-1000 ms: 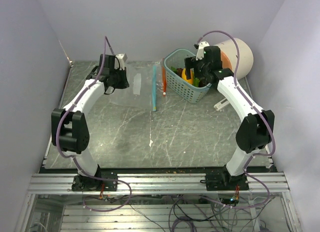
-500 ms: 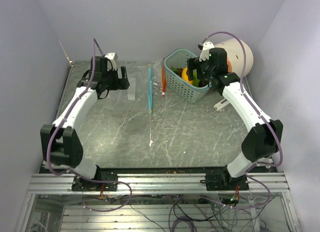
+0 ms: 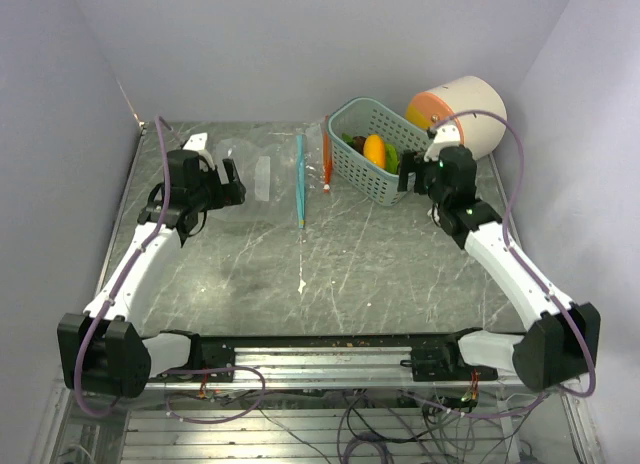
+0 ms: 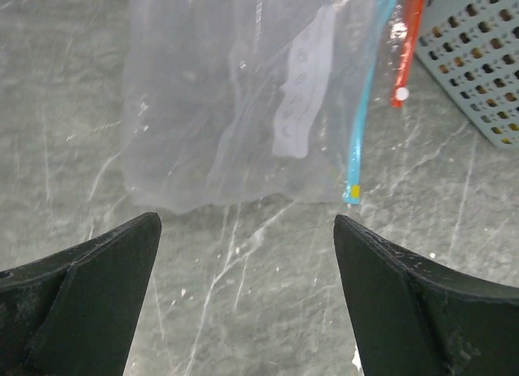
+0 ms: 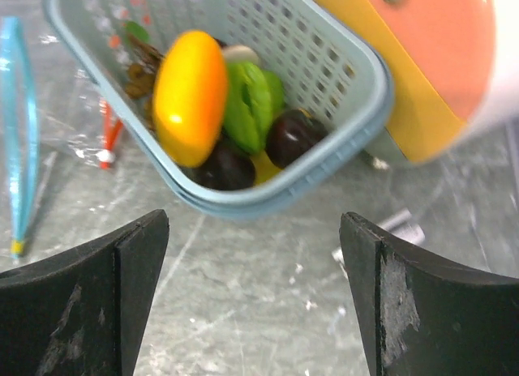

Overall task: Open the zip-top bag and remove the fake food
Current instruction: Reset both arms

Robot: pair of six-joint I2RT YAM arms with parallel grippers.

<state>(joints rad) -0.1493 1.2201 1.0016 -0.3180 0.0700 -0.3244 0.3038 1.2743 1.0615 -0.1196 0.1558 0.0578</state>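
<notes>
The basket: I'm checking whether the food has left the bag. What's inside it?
The basket holds an orange-yellow piece, a green one, two dark round ones and a whitish bit. Anything beneath them is covered.

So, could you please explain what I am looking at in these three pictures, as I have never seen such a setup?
It is a robot with two white arms bolted to the near edge of a table. The wide picture comes from a fixed camera above and behind the arms. The other two come from a small camera on each wrist, and the black shapes at the bottom of those are that arm's own fingers.

The left hand is open and holds nothing. In front of it a clear zip-top bag lies flat and looks empty. The right hand is also open and empty. It faces a blue basket holding the toy food. Behind the basket lies a cream cylinder with an orange face.
</notes>
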